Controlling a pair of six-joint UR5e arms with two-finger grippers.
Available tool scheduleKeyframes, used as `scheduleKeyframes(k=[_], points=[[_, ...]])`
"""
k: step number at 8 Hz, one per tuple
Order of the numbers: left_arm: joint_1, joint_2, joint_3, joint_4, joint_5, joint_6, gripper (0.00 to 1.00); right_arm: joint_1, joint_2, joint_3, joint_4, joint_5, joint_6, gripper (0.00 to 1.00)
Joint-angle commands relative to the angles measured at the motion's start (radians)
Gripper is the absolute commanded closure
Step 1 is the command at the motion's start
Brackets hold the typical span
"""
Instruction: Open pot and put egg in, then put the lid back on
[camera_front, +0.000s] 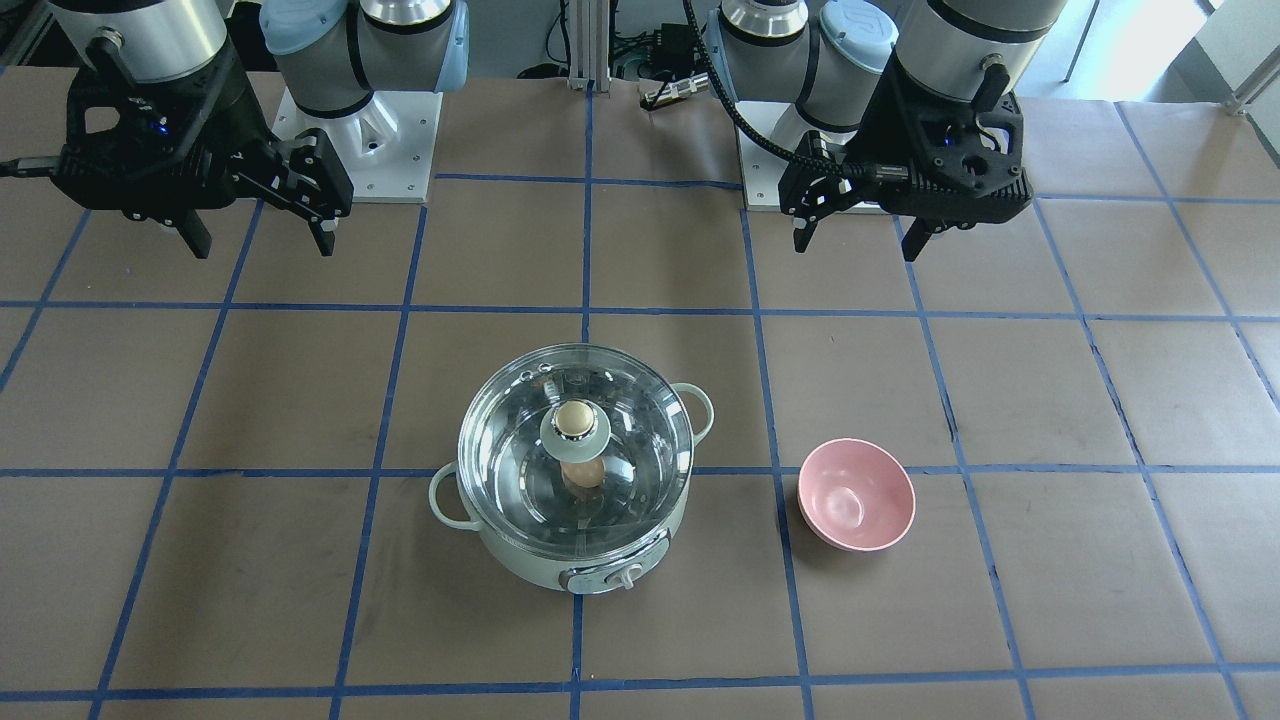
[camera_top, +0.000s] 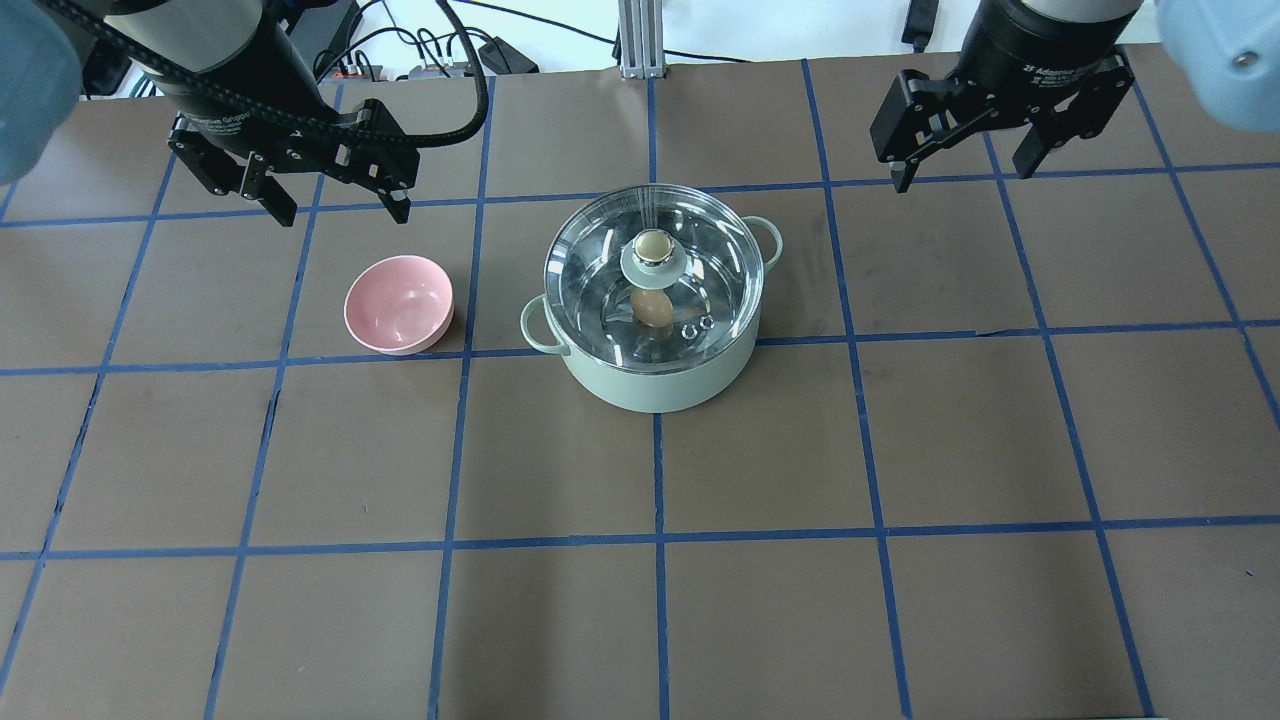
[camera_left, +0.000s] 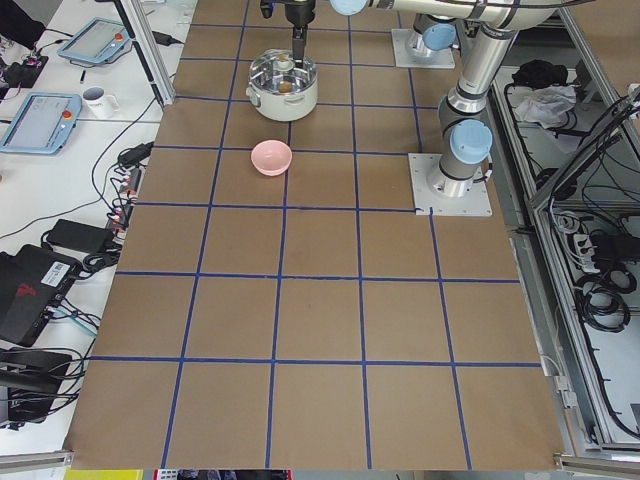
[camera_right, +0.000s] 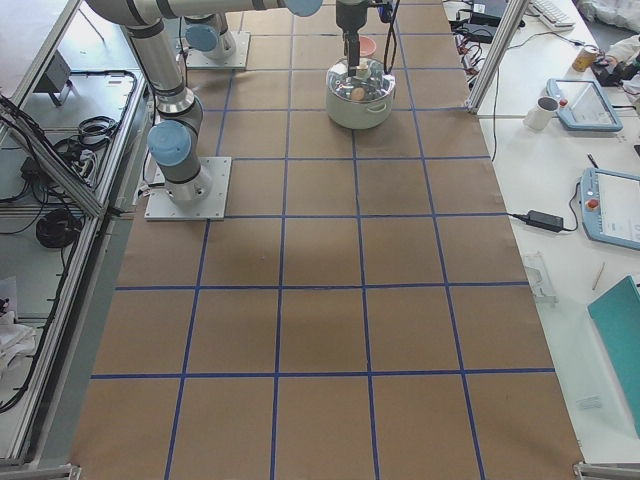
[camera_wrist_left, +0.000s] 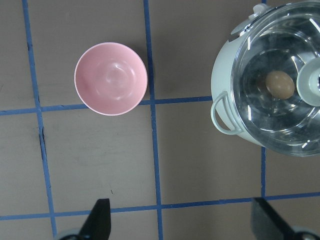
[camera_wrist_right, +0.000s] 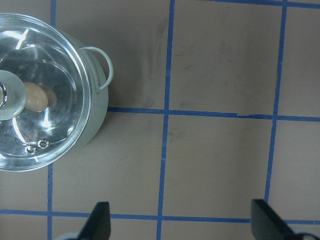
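The mint-green pot (camera_top: 655, 385) stands mid-table with the clear glass lid (camera_top: 700, 265) seated on it, beige knob (camera_top: 652, 245) on top. The tan egg (camera_top: 653, 309) lies inside, seen through the glass. It also shows in the front view (camera_front: 583, 474), the left wrist view (camera_wrist_left: 279, 84) and the right wrist view (camera_wrist_right: 36, 97). My left gripper (camera_top: 338, 203) is open and empty, raised behind the pink bowl. My right gripper (camera_top: 968, 165) is open and empty, raised behind and to the right of the pot (camera_front: 540, 575).
An empty pink bowl (camera_top: 398, 304) sits left of the pot in the overhead view, also in the front view (camera_front: 856, 494) and the left wrist view (camera_wrist_left: 111, 78). The brown table has a blue tape grid. Arm bases stand at the robot's side.
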Motion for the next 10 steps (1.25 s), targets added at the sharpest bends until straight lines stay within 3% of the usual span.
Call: scheduleKeyframes(k=[1, 10], points=[[0.0, -0.001, -0.001, 0.0, 0.001, 0.001, 0.0, -0.001, -0.041, 0.029, 0.0, -0.003, -0.002, 0.0], [0.002, -0.001, -0.001, -0.003, 0.001, 0.007, 0.0, 0.002, -0.043, 0.038, -0.008, 0.011, -0.002, 0.0]])
